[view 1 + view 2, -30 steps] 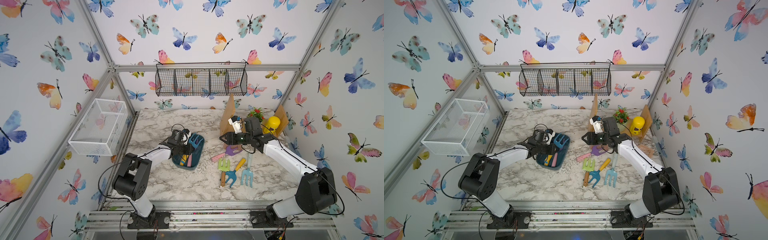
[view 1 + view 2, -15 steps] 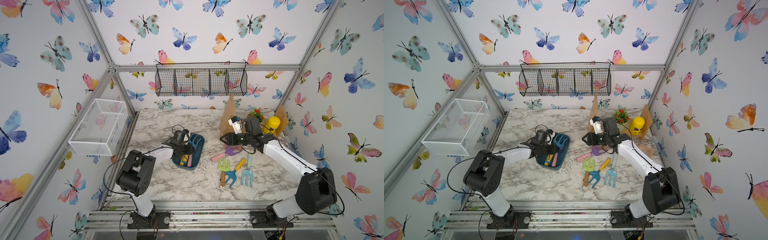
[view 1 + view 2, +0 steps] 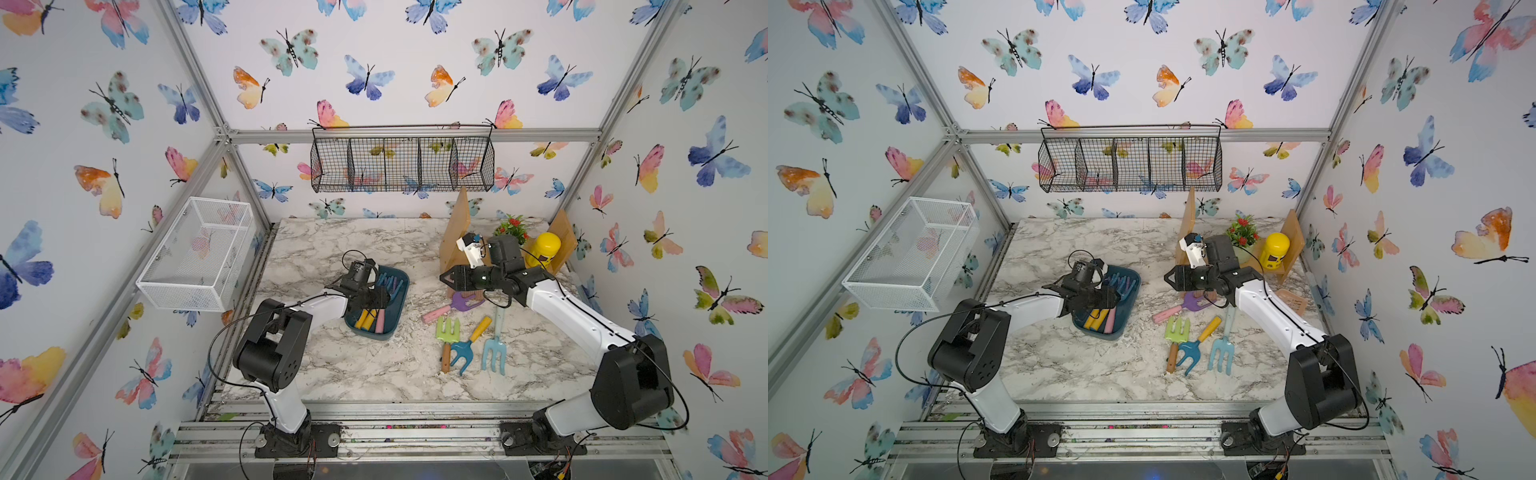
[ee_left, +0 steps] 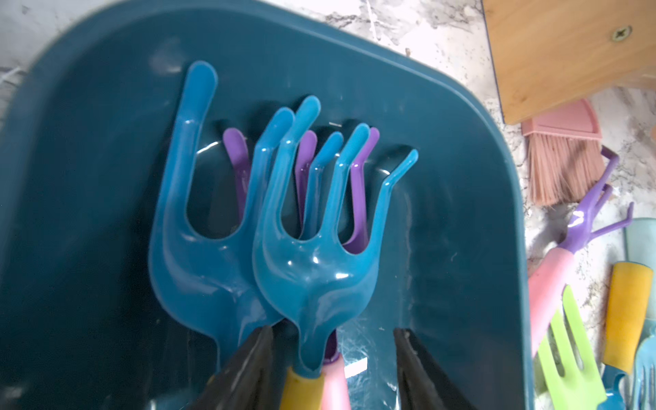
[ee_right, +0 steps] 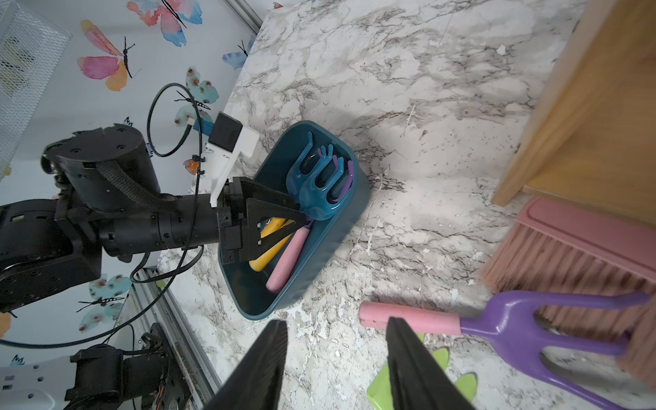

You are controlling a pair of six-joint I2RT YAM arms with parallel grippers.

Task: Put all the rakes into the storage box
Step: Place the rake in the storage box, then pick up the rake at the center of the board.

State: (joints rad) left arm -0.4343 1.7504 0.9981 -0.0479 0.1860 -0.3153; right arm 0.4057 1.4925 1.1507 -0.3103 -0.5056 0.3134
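- Letting go looks like the step in hand. The left pincer [image 4: 332,332] has its jaws standing apart, and the blue-headed rake [image 4: 319,269] lies between them. A gap shows on either side of its neck, so nothing is gripped.
- The rake is inside the storage box [image 4: 461,177]. Its tines point ahead of the fingertips and its yellow handle runs back beneath the pincer.
- It rests on a purple tool [image 4: 358,198], and a second blue tool [image 4: 198,248] lies against it on one flank, so the pile is loose.
- To finish cleanly, I would back the pincer out along its own axis and upward, with the jaws wide. One finger [image 4: 248,365] sits very close to the second blue tool, and a sideways sweep could hook it or the rake's neck.
- Go slowly for the first part of the lift. The plastic looks slick and the box walls are low, so a nudge could slide a head over the rim.
- Confirm from the right wrist view that the rake does not rise with the pincer [image 5: 301,213].
- The right pincer [image 5: 337,323] is also parted and empty, above the marble table [image 5: 390,106] and well apart from the box. A purple fork [image 5: 497,319] with a pink handle lies just past its tips. This arm has no part in the step.
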